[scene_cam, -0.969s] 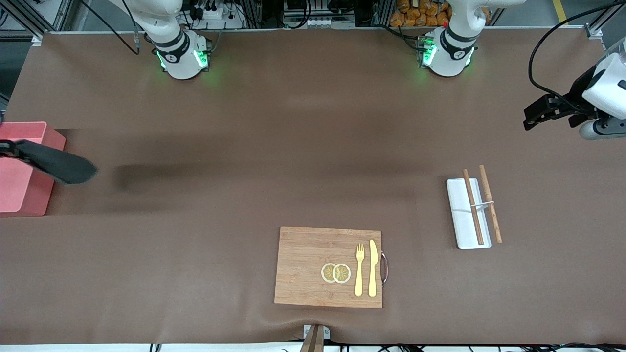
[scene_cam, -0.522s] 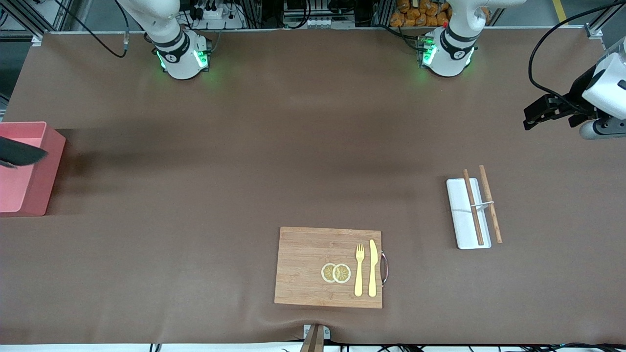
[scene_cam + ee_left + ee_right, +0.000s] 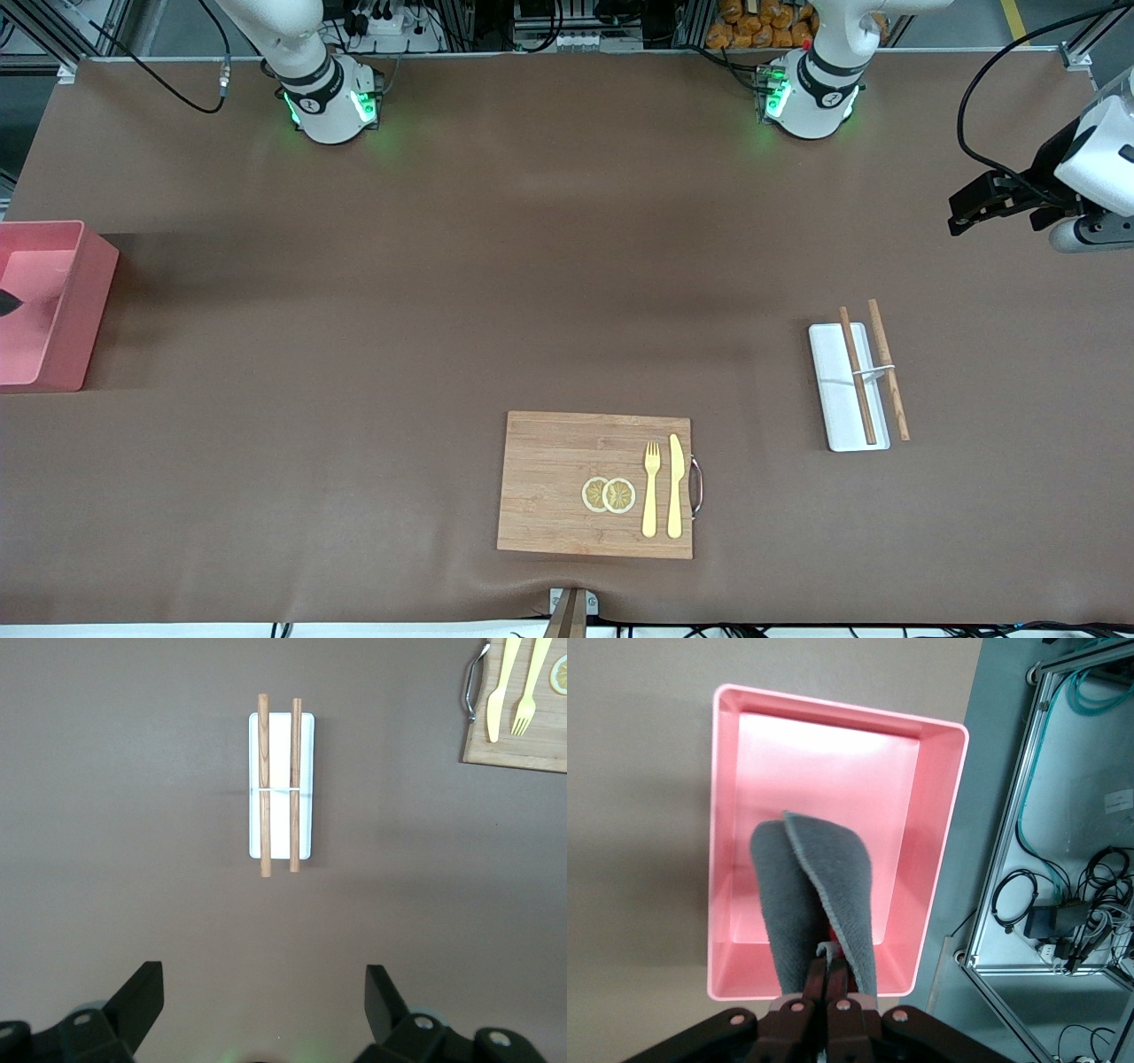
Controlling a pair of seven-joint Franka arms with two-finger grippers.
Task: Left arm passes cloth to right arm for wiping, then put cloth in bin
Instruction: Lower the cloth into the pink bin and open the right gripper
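Brown counter [image 3: 443,310], bin [image 3: 726,824] at its edge by the right arm: right end effector [image 3: 829,979], pinching the cloth [image 3: 819,899] above the bin, should release only once centred; left end effector [image 3: 266,1010] waits open.

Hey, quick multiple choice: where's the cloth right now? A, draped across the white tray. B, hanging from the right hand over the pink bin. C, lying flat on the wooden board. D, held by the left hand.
B: in the right wrist view the right hand is shut on the cloth, which hangs over the open bin; the left hand is open with nothing in it, over bare table.
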